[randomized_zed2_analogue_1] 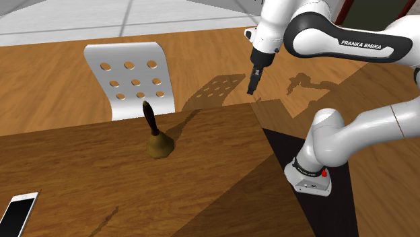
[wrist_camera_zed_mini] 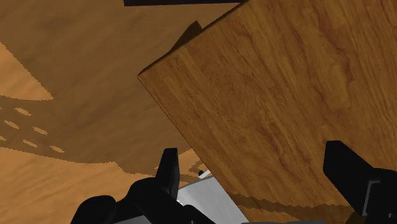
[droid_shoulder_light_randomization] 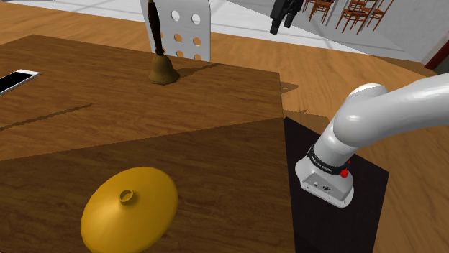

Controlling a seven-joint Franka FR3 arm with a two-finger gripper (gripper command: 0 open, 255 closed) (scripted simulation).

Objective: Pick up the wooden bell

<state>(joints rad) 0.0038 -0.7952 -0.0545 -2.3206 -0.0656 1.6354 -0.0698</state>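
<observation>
Shoulder view, entry one: bell (droid_shoulder_light_randomization: 162, 69), with a brown-gold flared body and a dark upright handle (droid_shoulder_light_randomization: 153, 25). It stands on the wooden table (droid_shoulder_light_randomization: 216, 108) close to the far edge, just in front of a white perforated chair (droid_shoulder_light_randomization: 186, 27).

Entry two: gripper (randomized_zed2_analogue_1: 254, 86), all black. It hangs high over the table's far right corner in the second exterior view, well apart from the bell and to its right. In the wrist view the fingers (wrist_camera_zed_mini: 168, 170) are spread wide with nothing held, and the table corner lies below them.

Step in hand, as judged: approach, with no grasp made yet.
- Carry the hand left along the far edge until it is above the handle.
- Descend vertically with one finger on each side of the stem.
- Close on the handle rather than the sloped body, which would likely slip.
- Lift straight up.

Edges and room:
- **Far side:** the table edge and the chair back crowd the bell, so a sideways nudge risks tipping it off.
- **Near side and flanks:** open tabletop lies around the bell.
- **Other items:** a phone (droid_shoulder_light_randomization: 16, 79) at the shoulder view's left and a yellow domed dish (droid_shoulder_light_randomization: 129, 208) at the near edge are both well apart from the bell.
- **Right of the table:** the black stand (droid_shoulder_light_randomization: 367, 208).
</observation>
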